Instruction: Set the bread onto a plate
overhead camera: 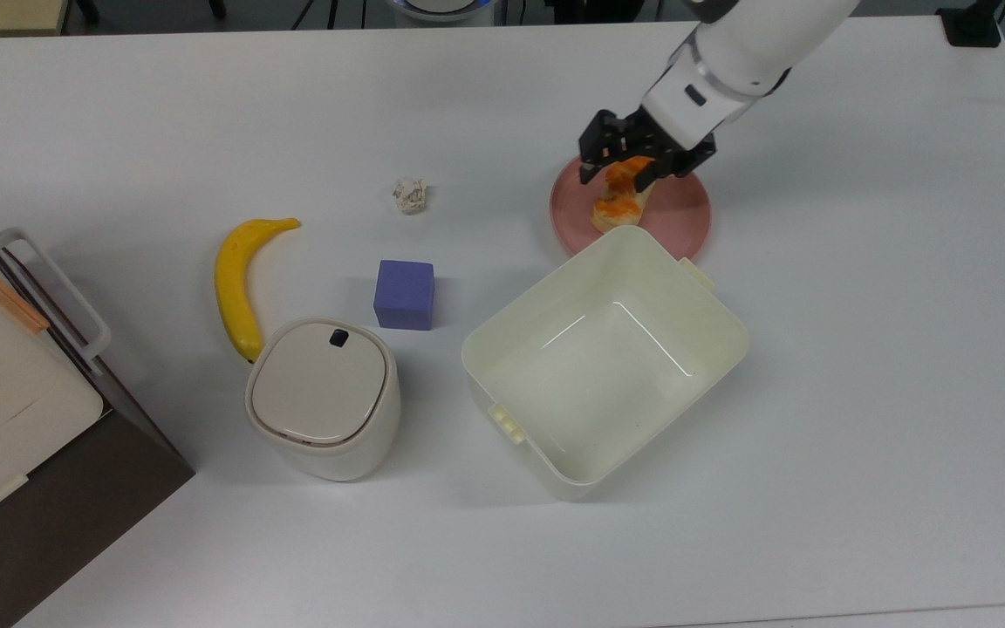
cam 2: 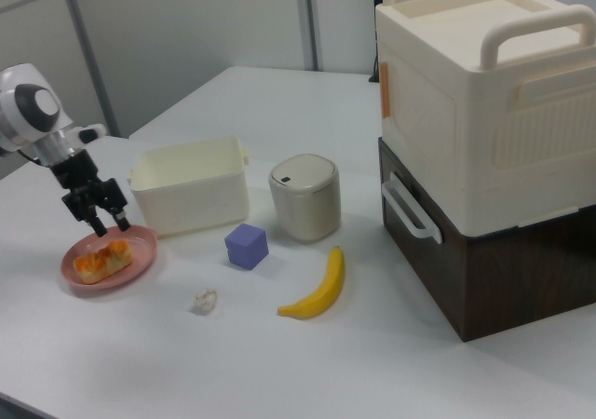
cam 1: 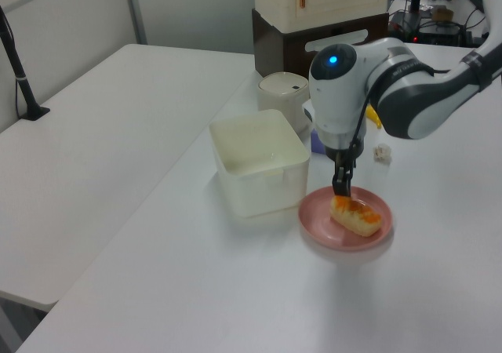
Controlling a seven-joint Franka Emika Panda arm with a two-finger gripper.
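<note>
The bread [overhead camera: 617,204], a small pale loaf with an orange-brown glazed top, lies flat on the pink plate [overhead camera: 686,218] in the top view's upper right. In the left view the bread [cam 1: 357,215] rests on the plate [cam 1: 337,239], and in the right view the bread [cam 2: 102,259] sits on the plate [cam 2: 130,272]. My gripper [overhead camera: 618,173] hovers just above the loaf's far end, open, its fingers spread to either side and holding nothing. The gripper [cam 1: 342,188] stands just above the bread in the left view, and the gripper [cam 2: 98,219] does too in the right view.
A large cream tub [overhead camera: 511,384] stands right next to the plate, toward the top view's bottom. Further to the top view's left are a purple cube [overhead camera: 404,295], a paper ball [overhead camera: 409,195], a banana [overhead camera: 232,288] and a white lidded bin [overhead camera: 322,397]. A cream box on a brown base [cam 2: 484,158] stands at the table's end.
</note>
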